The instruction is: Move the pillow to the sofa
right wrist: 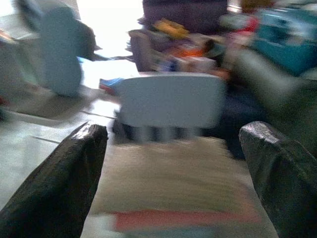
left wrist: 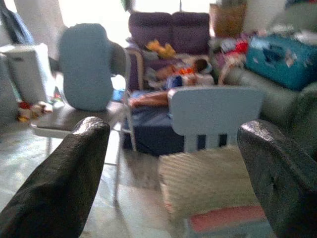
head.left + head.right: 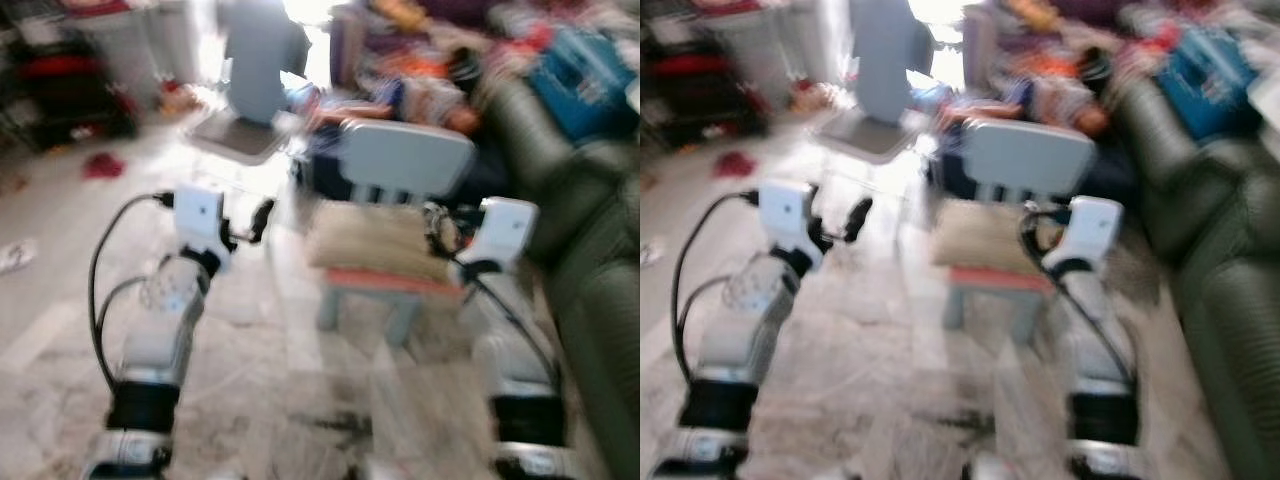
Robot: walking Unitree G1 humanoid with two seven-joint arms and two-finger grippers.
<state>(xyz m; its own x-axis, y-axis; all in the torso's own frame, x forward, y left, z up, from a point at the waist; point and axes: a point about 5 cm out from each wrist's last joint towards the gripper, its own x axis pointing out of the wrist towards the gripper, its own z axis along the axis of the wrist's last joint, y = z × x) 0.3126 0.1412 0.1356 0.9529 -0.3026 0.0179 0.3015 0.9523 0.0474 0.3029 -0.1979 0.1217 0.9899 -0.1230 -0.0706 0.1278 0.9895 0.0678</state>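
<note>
While blur softens the head views, the left gripper [image 2: 171, 173] hangs with fingers [image 2: 59, 183] spread wide and empty; a beige pillow [image 3: 375, 245] lies on a small pale-blue child's chair [image 3: 400, 165]; the right gripper [image 1: 173, 178], equally wide and empty, faces it; a green sofa [image 3: 590, 250] stands at 3 o'clock.

Heavy motion blur throughout, blown-out daylight glare from the far doorway [image 3: 305, 15]

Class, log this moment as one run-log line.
pillow: on small chair | left gripper: open, short of pillow | right gripper: open, facing pillow | sofa: robot's right
</note>
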